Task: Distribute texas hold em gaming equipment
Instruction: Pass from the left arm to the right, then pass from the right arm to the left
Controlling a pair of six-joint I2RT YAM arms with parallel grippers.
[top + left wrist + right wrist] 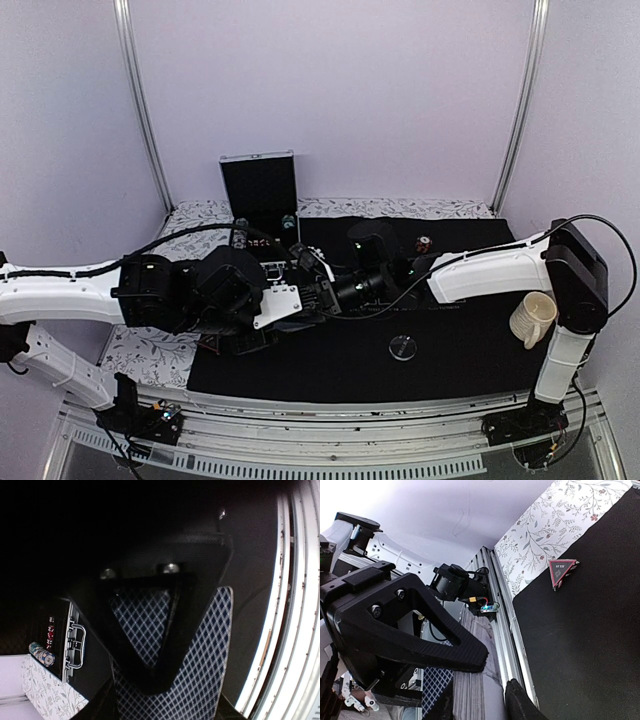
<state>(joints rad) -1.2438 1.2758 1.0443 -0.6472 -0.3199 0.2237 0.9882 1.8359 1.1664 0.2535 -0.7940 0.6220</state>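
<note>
left gripper [152, 682] jaws half-narrow, clamped on the deck of blue-checked paper playing cards [205, 660] between them. right gripper [480, 685] jaws straddle the deck edge; can't tell if they bite. i'd pinch only the top card and slide it straight off. flat red triangle marker [563, 573] lies well beyond the right jaws.

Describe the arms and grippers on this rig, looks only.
Left arm and right arm: white shell links, bulky black joint housings, small green lights. Black cables run along both. Gripper fingers are matte black and triangular, with two screw heads showing.
</note>
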